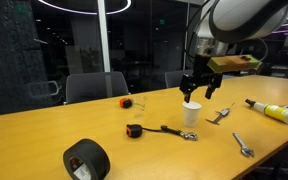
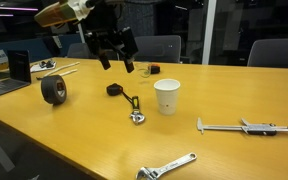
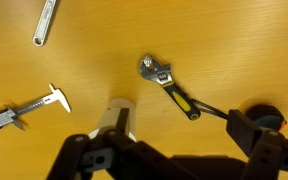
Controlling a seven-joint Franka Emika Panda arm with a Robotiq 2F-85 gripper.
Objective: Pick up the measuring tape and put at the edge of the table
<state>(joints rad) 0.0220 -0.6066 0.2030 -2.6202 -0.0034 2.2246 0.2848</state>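
The measuring tape (image 1: 135,130), a small black case with orange parts, lies on the wooden table (image 1: 44,125) and shows in both exterior views (image 2: 115,89). In the wrist view it peeks out at the right edge (image 3: 272,116), partly behind a finger. My gripper (image 1: 196,86) hangs open and empty in the air, above the white paper cup (image 1: 191,113) and apart from the tape. It also shows in an exterior view (image 2: 117,57). In the wrist view my gripper's (image 3: 174,150) two dark fingers are spread wide.
An adjustable wrench (image 3: 169,85) with a black-yellow handle lies between tape and cup (image 2: 167,96). A large black tape roll (image 1: 86,159), a small orange item (image 1: 125,102), a caliper (image 2: 239,126), a steel wrench (image 2: 169,167) and a laptop (image 2: 14,70) are on the table.
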